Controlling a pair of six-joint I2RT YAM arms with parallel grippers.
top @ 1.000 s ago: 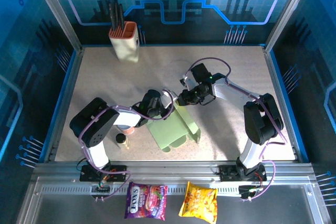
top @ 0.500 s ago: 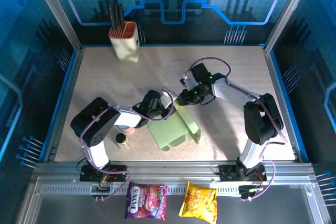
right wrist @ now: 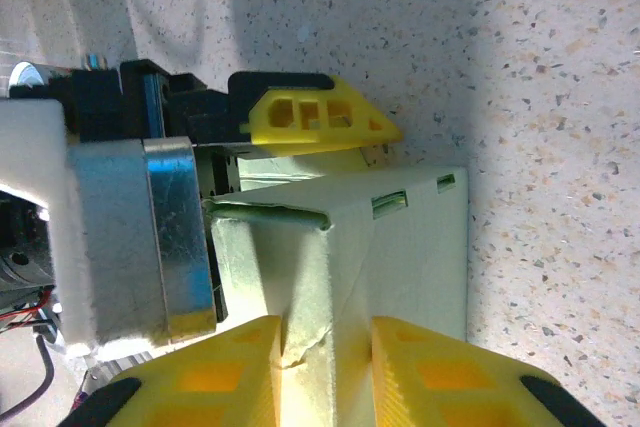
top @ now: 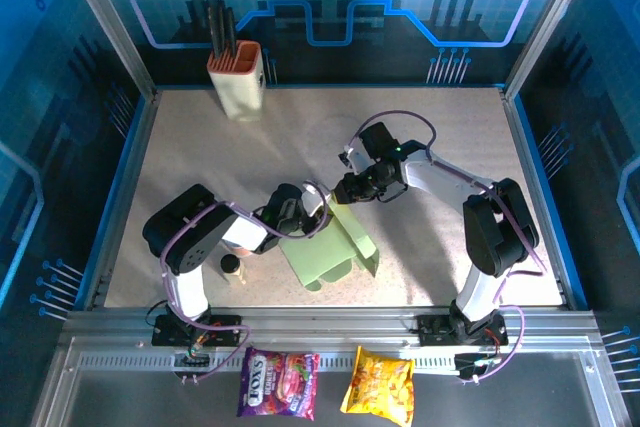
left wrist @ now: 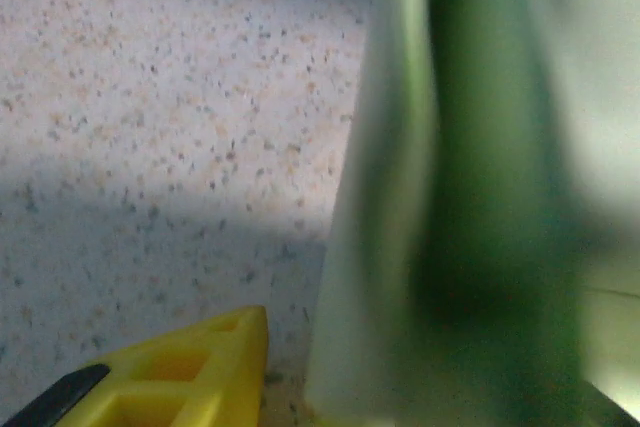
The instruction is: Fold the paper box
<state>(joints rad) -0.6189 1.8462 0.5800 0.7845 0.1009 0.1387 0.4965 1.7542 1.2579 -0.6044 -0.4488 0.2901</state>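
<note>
Your right tool [right wrist: 327, 337] is pinching a wall of the box [top: 325, 252] — the left tool [top: 303, 213], gripping or not, cannot be told; tugging now, you are risking a torn crease.

Paper box [right wrist: 410, 267] flap between right end effector [right wrist: 325, 347] fingers [right wrist: 215, 372], left end effector [right wrist: 318, 127] seemingly beyond.
</note>
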